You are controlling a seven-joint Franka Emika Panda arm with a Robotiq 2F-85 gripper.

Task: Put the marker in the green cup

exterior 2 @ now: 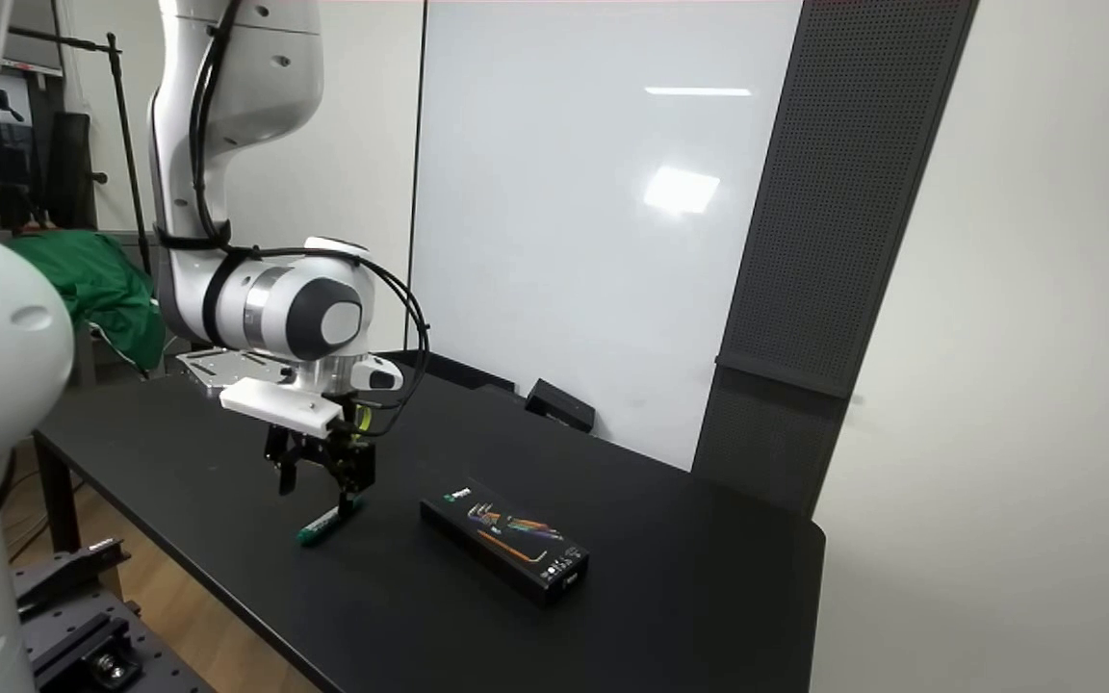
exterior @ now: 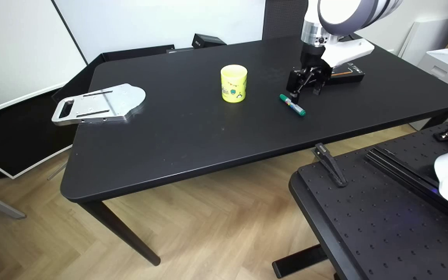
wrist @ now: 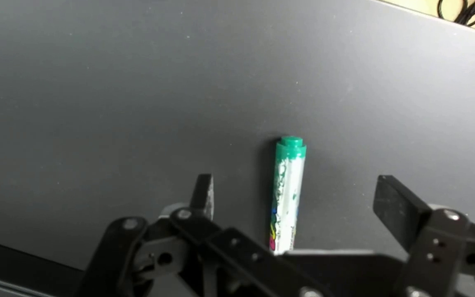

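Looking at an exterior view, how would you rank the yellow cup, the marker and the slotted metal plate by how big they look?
Largest to smallest:
1. Slotted metal plate
2. Yellow cup
3. Green-and-white marker
Clear gaps, no ties.

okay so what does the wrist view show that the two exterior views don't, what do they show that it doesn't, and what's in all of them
Only the wrist view: the marker framed between the spread fingers, its stepped green end seen close up.
Only the exterior views: the cup, the metal plate and the arm.
Shared by all: the marker lying on the table, and the tool, open.
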